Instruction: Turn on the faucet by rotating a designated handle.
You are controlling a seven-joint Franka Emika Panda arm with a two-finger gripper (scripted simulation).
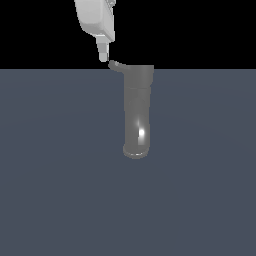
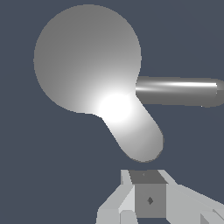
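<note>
Closest to your wrist camera sits the gripper [image 2: 148, 192]: you see a grey pad face with pale finger housings sloping away on either side of it. From this angle the fingers look drawn together with no gap showing between them, and nothing is held; the exterior view, where only one fingertip [image 1: 103, 54] shows edge-on, does not settle it, so treat the opening as uncertain.

Just beyond the fingertips lies the handle [image 2: 139, 138], a rounded lever running out from the faucet's wide circular cap [image 2: 87, 57]. Its free end points toward the fingers and stops just short of them, with a strip of dark floor [image 2: 52, 166] between.

In the exterior view the gripper [image 1: 103, 56] hangs up and to the left of the handle [image 1: 115, 65], the fingertip very near the lever's outer tip; you cannot tell whether they touch. The faucet [image 1: 137, 110] stands as a thick glossy grey column on the far side of the handle from the fingers, its bent spout end [image 1: 136, 150] well below them. In the wrist view the spout [image 2: 177, 91] runs off sideways from the cap.
</note>
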